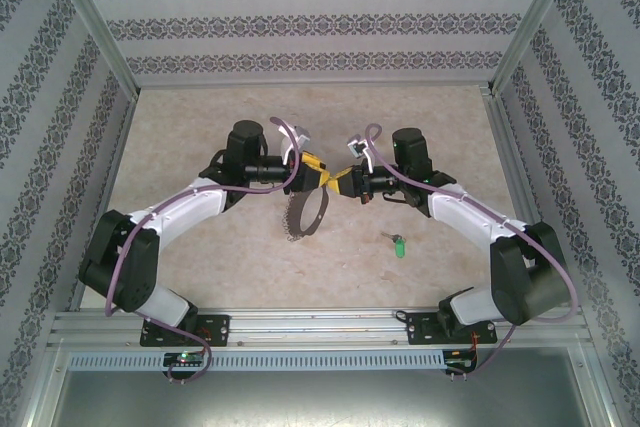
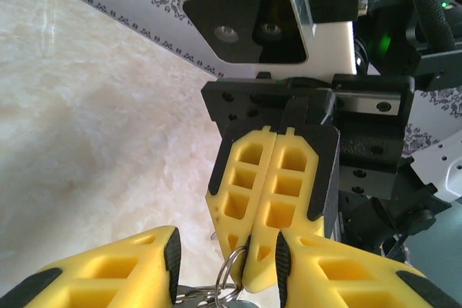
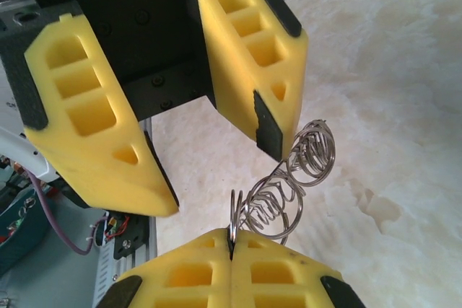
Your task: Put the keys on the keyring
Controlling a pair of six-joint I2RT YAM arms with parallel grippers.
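Where my right gripper (image 3: 231, 244) met my left gripper (image 3: 220, 177): tip to tip above the middle of the table, crowded close together.
Right jaws: clenched, with one thin wire loop of the keyring (image 1: 292, 219) pinched at the very tips.
Left jaws: parted. The linked loops (image 3: 281, 185) ran just beside one of them, and I saw no grip on them.
Keyring: hung below both grippers. By my judgement it was carried by the right pinch alone, with the beaded fringe on its lower rim.
Key (image 1: 398, 245): green-headed, lying flat on the table (image 1: 200, 267) on my right arm's side, well apart from the ring and from both grippers.
Task standing: I judged threading not yet begun, since the key was not on the ring.
Risk, slip: the pinch sat on thin wire at the fingertips. A tug or twist could pull the loop free and drop the ring.
Risk, clash: my fingers stood so near each other that a careless closing could knock the right tips and loosen the hold.
Risk, fetch: one gripper had to leave for the key. If the right let go while the left was parted, the ring would fall. The key, tiny and flat, could skid from under the tips.
Beyond: patterned walls (image 1: 300, 27) around the table.
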